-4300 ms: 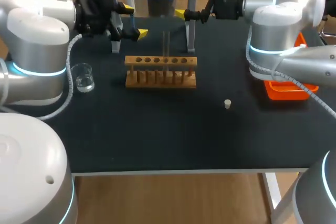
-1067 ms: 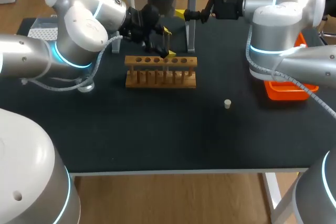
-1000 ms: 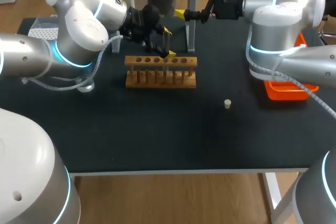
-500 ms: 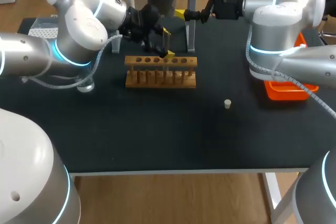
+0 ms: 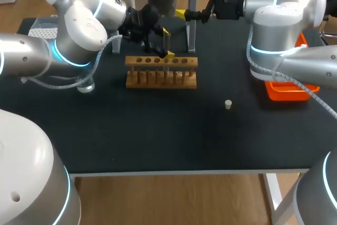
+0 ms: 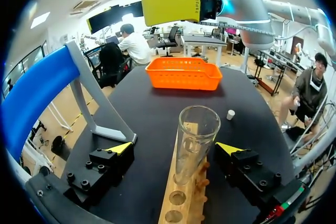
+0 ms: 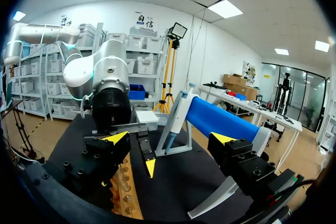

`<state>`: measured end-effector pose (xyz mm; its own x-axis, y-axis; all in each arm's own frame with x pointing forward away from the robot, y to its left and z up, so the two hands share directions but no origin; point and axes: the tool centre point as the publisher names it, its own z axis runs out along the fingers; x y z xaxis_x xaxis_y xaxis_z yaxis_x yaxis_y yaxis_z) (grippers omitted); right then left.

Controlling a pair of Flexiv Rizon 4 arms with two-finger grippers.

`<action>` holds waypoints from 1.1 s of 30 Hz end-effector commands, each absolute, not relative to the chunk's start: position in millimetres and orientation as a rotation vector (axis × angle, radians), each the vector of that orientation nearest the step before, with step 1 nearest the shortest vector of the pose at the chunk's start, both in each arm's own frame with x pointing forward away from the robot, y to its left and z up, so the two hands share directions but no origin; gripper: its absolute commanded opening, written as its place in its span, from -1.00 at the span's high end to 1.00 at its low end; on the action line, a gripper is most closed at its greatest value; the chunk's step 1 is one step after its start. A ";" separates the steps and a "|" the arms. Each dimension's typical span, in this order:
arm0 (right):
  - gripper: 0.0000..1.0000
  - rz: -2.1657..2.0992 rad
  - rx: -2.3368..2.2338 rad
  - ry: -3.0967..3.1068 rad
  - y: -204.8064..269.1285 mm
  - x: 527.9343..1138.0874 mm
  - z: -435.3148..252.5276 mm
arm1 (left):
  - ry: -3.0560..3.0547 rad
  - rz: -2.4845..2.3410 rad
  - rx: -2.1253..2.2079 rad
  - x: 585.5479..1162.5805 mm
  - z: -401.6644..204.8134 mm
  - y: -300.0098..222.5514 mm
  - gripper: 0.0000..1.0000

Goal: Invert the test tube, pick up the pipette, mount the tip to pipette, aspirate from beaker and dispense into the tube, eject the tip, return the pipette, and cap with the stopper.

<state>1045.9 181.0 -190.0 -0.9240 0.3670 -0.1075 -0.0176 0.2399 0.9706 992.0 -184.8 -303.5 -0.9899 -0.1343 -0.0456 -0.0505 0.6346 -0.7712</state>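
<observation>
Glass test tube [image 6: 195,129] standing in rack [image 6: 177,204] | left tool [image 6: 176,148] spread around it

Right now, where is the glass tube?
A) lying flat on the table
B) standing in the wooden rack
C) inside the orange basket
B: the glass tube stands upright in the wooden rack, between the left gripper's open fingers.
</observation>
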 end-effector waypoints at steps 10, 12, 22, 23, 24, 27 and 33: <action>-1.00 1.732 0.323 2.206 180.5 1045.9 -189.8 | 2.751 -1.294 -0.154 992.4 -303.8 -184.6 -1.00; -1.00 1.732 0.323 2.206 180.5 1045.9 -189.8 | 2.751 -1.294 -0.154 992.4 -303.8 -184.6 -1.00; -1.00 1.626 0.352 2.235 117.8 994.5 -193.6 | 2.751 -1.294 -0.154 992.4 -303.8 -184.6 -1.00; -1.00 1.624 0.355 2.232 110.5 988.9 -192.0 | 2.751 -1.294 -0.154 992.4 -303.8 -184.6 -1.00; -1.00 1.625 0.357 2.231 103.0 982.1 -190.1 | 2.751 -1.294 -0.154 992.4 -303.8 -184.6 -1.00; -1.00 1.639 0.359 2.222 80.6 960.6 -186.2 | 2.751 -1.294 -0.154 992.4 -303.8 -184.6 -1.00; -1.00 1.656 0.355 2.227 40.1 916.9 -186.6 | 2.751 -1.294 -0.154 992.4 -303.8 -184.6 -1.00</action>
<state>960.3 102.1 -199.9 -0.9122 0.3923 -0.1185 0.0038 0.2973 0.9548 992.1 -184.9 -303.9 -0.9898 -0.1345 -0.0461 -0.0500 0.6331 -0.7725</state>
